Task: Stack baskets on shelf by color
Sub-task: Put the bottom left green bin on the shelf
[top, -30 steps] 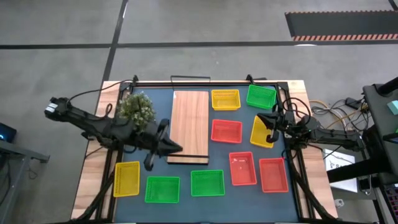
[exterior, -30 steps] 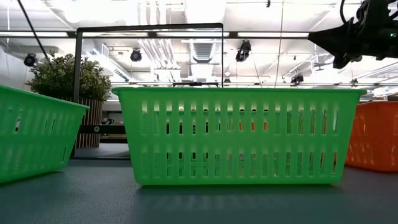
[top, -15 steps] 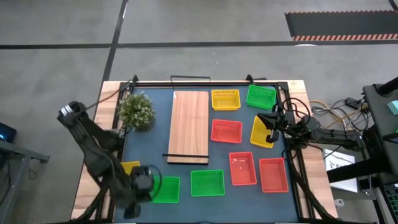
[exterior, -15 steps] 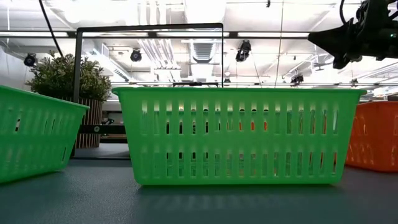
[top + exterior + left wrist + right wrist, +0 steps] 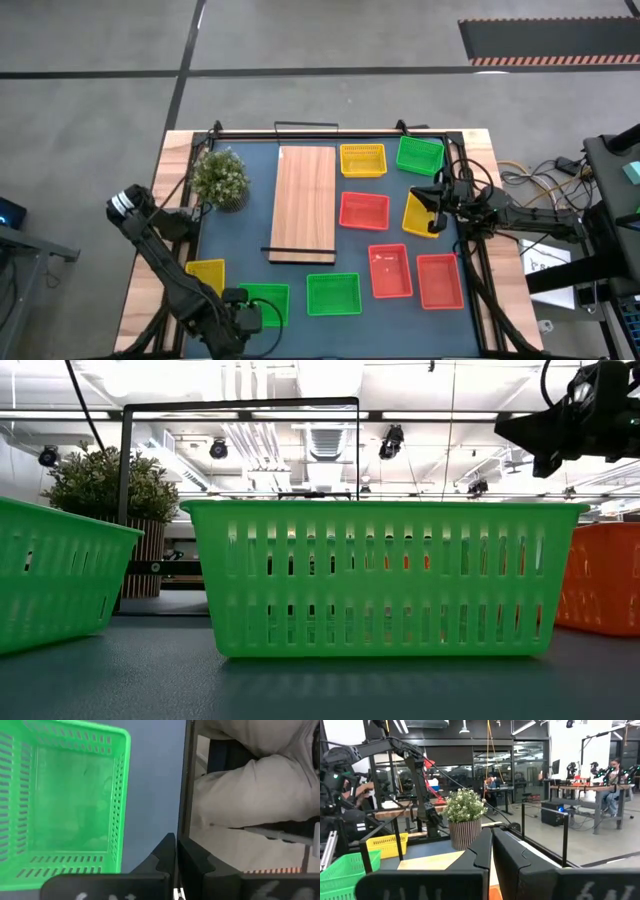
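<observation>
Several baskets lie singly on the dark table. Two green baskets and a yellow one sit along the near edge. Red ones are at the right. A yellow basket and a green one are at the far side. The light-wood shelf lies bare in the middle. My left gripper is shut and tipped downward over the table just near-side of the left green basket, holding nothing. My right gripper is shut, level, above another yellow basket.
A potted plant stands left of the shelf's far end. A black rail runs along the table's near edge, and a person's trouser leg shows just beyond it. In the low view the middle green basket fills the foreground.
My left arm has swung from the shelf's near end toward the table's near edge and sunk, tipping its gripper from nearly level to steeply downward. It now sits by the left green basket and has stayed shut. No basket has moved.
</observation>
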You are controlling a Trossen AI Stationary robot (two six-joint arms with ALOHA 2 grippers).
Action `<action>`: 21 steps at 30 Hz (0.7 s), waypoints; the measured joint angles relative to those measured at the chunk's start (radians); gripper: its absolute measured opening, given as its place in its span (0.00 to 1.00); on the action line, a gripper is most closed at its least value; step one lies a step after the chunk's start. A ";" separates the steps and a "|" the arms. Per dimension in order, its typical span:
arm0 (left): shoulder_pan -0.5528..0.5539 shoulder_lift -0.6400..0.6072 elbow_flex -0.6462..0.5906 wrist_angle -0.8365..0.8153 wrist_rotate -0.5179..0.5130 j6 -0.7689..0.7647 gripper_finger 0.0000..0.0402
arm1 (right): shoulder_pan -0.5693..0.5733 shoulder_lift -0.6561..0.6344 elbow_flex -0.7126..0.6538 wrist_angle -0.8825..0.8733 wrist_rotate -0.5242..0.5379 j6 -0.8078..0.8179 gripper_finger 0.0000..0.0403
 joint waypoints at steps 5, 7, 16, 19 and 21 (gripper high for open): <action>0.021 -0.002 -0.001 0.004 -0.007 -0.002 0.00 | 0.000 0.000 0.000 0.001 0.006 -0.007 0.02; 0.026 -0.003 -0.001 0.010 -0.011 0.003 0.00 | 0.000 0.000 0.000 0.000 0.006 -0.008 0.02; 0.032 -0.002 -0.048 -0.014 -0.017 0.007 0.21 | 0.000 0.000 0.000 0.015 0.006 -0.011 0.02; 0.032 -0.002 -0.049 -0.005 -0.064 0.067 0.31 | 0.000 0.000 0.000 0.014 0.006 -0.011 0.02; 0.032 0.005 -0.051 0.022 -0.095 0.130 0.36 | 0.000 0.000 0.000 0.015 0.006 -0.011 0.02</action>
